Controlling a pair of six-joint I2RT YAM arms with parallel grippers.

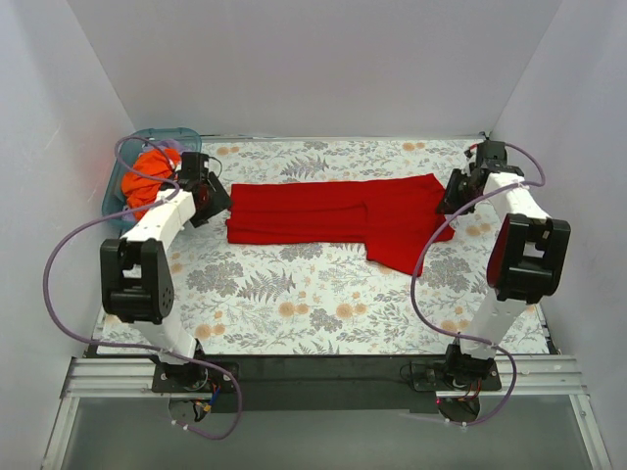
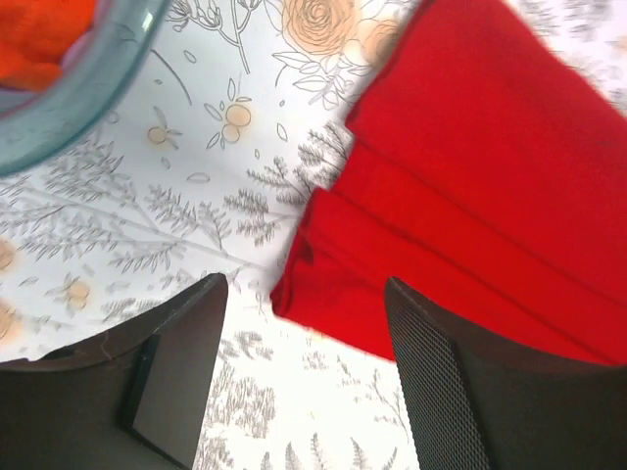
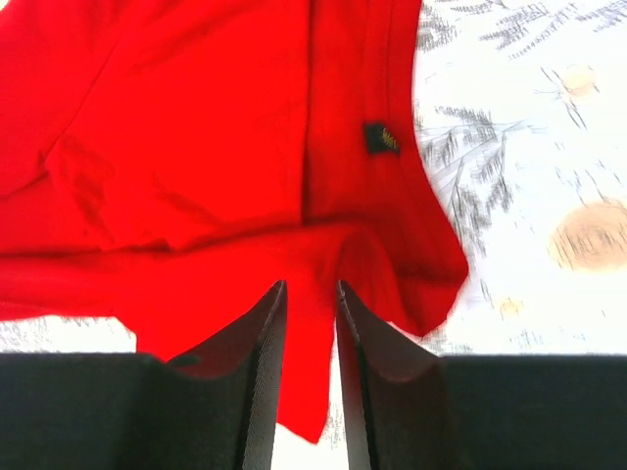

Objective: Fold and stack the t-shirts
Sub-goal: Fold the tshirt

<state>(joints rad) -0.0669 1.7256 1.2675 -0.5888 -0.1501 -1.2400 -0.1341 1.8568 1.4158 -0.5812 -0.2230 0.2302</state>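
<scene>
The red tee (image 1: pixel 333 217) was laid folded lengthwise across the surface (image 1: pixel 323 304). The left pincer (image 2: pixel 304 294) was held wide apart at one end, the right pincer (image 3: pixel 311 294) narrowly apart over the other. The orange tee (image 1: pixel 147 176) was bunched in the bin (image 1: pixel 181 135).

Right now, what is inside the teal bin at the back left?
A bunched orange t-shirt fills the teal bin. The cloth covers the bin's floor, and the left arm overlaps its near right side, so anything underneath cannot be seen.
</scene>
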